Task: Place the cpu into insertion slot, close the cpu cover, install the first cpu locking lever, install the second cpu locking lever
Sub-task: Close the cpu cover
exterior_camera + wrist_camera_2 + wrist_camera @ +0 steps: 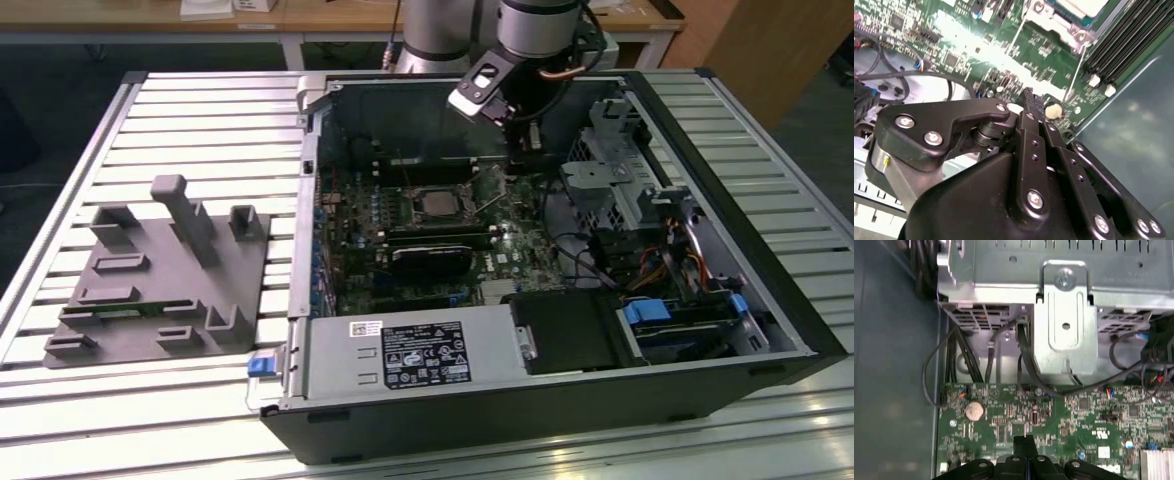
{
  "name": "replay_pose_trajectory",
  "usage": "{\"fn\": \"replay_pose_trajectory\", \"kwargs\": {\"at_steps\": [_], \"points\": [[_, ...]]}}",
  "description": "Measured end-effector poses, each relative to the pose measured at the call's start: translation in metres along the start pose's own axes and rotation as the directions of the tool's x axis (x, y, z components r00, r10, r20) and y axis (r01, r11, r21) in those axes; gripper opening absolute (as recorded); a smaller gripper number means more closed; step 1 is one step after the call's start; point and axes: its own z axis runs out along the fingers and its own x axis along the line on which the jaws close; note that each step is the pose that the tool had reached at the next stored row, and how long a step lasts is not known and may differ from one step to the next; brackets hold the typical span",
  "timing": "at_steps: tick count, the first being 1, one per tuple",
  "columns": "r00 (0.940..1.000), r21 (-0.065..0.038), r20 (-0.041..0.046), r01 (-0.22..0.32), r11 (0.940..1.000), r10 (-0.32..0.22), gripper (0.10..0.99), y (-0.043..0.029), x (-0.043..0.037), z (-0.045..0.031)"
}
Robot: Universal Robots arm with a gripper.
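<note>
Nearest you, the labelled power supply box (400, 350) closes the near side of the open case on the ribbed metal counter (160, 100). Past it, on the green board (534, 250), the cpu (434, 203) lies flat in the insertion slot (404, 207). Its dull grey top is framed by the thin silver cpu cover (1054, 22), which looks lowered over it. A slim bright wire lever (1075, 70) stands just right of the socket.

Your claw (1030, 99) hangs beside that lever's free end. It is clenched, black fingers pressed together with nothing seen between them, low over the board near a coin battery (1053, 111).

Judged from here, the danger is a slip. The rod looks thin, smooth and springy, so it could skate off the hard fingers. The tip could then strike the fine soldered parts, or snag the black cables (954, 355) by the stamped steel drive cage (1064, 315).
</note>
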Motion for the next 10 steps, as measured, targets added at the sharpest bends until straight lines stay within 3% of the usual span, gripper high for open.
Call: {"fn": "replay_pose_trajectory", "kwargs": {"at_steps": [5, 10], "points": [[1.0, 0.0, 0.0, 0.0, 1.0, 0.0, 0.106, 0.0058, 0.0, 0.001], [1.0, 0.002, 0.0002, 0.0, 1.0, 0.0, 0.106, 0.0068, 0.0001, 0.0083]]}}
